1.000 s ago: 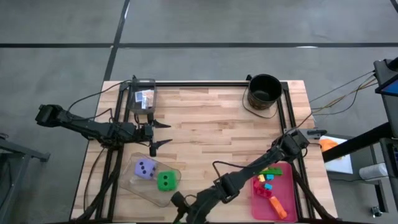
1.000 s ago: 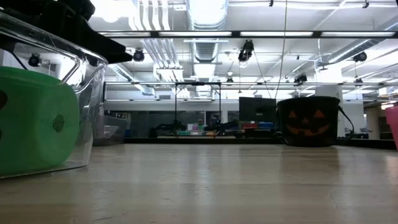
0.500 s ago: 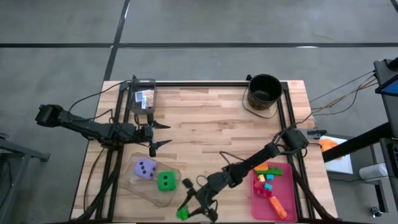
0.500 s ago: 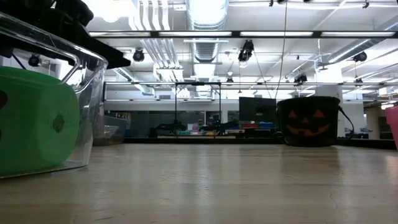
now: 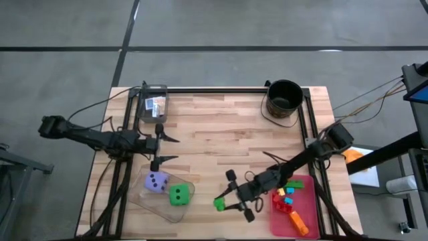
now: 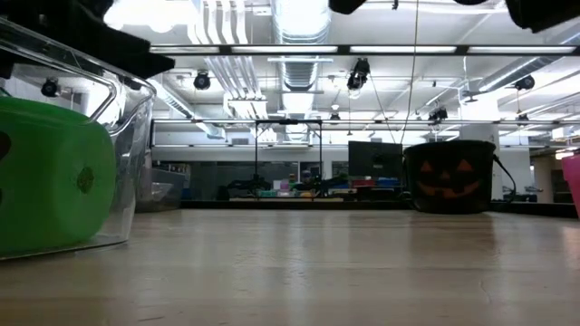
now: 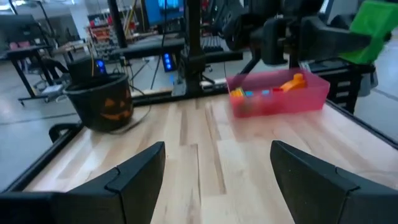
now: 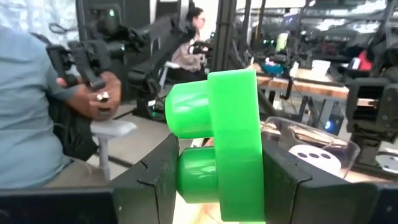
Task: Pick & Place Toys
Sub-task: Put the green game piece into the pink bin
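Observation:
My right gripper (image 5: 227, 199) is shut on a small green brick (image 5: 219, 204) above the near middle of the table, left of the pink tray (image 5: 306, 217) that holds several small colourful bricks (image 5: 287, 197). The brick fills the right wrist view (image 8: 233, 149). My left gripper (image 5: 167, 148) is open and empty at the table's left, just beyond a clear tub (image 5: 144, 194) holding a purple die (image 5: 157, 181) and a green die (image 5: 178, 195). Its fingers show spread in the left wrist view (image 7: 217, 180). My right gripper pinches the green brick between its two fingers (image 8: 155, 180), across its flat body (image 8: 249, 186), with the round studs (image 8: 186, 118) sticking out to one side. The fingers reach about level from the table's right toward its left. The brick is lifted clear of the table.
A black bucket (image 5: 284, 98) stands at the far right. A second clear tub (image 5: 154, 104) with card packs sits at the far left. Black frame rails (image 5: 221, 90) run along the far edge and sides. Two people sit off the table's near left side.
My right gripper has carried the green brick from the table's near edge toward the far and right sides, nearer the pink tray, staying shut on it. My left gripper has drifted slightly toward the near edge, still open.

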Controlling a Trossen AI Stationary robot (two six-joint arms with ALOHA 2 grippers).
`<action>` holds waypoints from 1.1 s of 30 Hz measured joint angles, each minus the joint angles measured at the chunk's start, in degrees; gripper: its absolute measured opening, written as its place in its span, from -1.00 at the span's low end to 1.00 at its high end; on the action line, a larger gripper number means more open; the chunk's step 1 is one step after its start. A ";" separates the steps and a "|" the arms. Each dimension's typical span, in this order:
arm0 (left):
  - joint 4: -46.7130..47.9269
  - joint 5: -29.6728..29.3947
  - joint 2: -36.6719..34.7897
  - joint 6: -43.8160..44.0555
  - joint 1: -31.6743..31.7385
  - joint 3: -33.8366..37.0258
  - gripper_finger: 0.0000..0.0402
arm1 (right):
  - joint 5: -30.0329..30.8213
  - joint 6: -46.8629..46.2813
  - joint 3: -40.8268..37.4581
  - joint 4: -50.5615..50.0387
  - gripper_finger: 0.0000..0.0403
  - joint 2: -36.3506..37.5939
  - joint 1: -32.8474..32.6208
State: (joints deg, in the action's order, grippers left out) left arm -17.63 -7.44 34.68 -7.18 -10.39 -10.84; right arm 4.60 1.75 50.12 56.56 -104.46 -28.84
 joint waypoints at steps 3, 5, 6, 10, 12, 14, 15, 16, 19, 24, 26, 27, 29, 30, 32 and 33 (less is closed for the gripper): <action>5.65 0.17 -5.03 -0.02 0.02 0.01 0.45 | 0.81 0.74 -1.62 3.22 -0.22 0.03 -0.71; 7.46 0.21 -7.91 0.09 0.02 0.25 0.45 | 0.86 0.99 -1.64 3.78 -0.22 -0.21 -0.75; 7.34 0.21 -9.65 0.14 0.02 0.94 0.45 | 1.11 0.97 -1.54 3.84 -0.22 -0.29 -0.72; 2.49 0.21 -16.05 -0.10 0.17 5.85 0.45 | 1.86 1.04 -1.39 3.80 -0.22 -0.54 -0.68; 0.34 0.20 -19.15 -0.04 0.38 8.32 0.45 | 1.86 1.06 -1.39 3.93 -0.22 -0.45 -0.70; 0.39 0.21 -22.14 -0.04 0.68 10.04 0.45 | 1.83 1.19 -1.39 3.86 -0.22 -0.42 -0.71; 0.91 0.20 -23.42 -0.04 0.85 10.46 0.45 | 1.83 1.21 -1.39 3.84 -0.22 -0.42 -0.72; 1.68 0.22 -24.66 0.01 1.06 10.54 0.45 | 1.83 1.21 -1.42 3.76 -0.22 -0.42 -0.72; 6.29 0.26 -27.69 -0.02 1.90 10.41 0.45 | 1.83 0.97 -1.55 1.75 -0.22 -0.40 -0.70; 15.20 0.81 -30.09 0.35 4.01 7.79 0.43 | 1.83 -0.05 -1.73 -1.25 -0.22 -0.28 -0.70; 16.23 1.99 -30.31 1.08 4.70 7.90 0.40 | 1.83 -0.43 -2.00 -1.89 -0.22 -0.19 -0.70; 16.27 2.59 -30.37 1.15 4.92 7.93 0.38 | 1.83 -0.77 -2.36 -2.03 -0.22 0.05 -0.70; 15.87 2.86 -30.41 1.53 5.05 8.14 0.33 | 1.85 -2.16 -3.48 -2.85 -0.22 0.97 -0.70; 16.43 2.84 -30.39 1.51 5.05 8.25 0.30 | 1.81 -2.91 -4.20 -2.89 -0.22 1.56 -0.70; 17.11 2.78 -30.07 1.51 5.05 8.28 0.24 | 1.82 -4.12 -6.36 -3.17 -0.22 3.09 -0.86; 17.54 2.51 -30.02 1.51 5.05 8.23 0.22 | 1.83 -4.51 -7.56 -3.22 -0.22 4.08 -0.98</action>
State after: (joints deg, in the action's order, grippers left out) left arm -0.08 -4.93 4.67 -5.67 -5.34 -2.61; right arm 6.44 -2.76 42.55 53.34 -100.37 -29.81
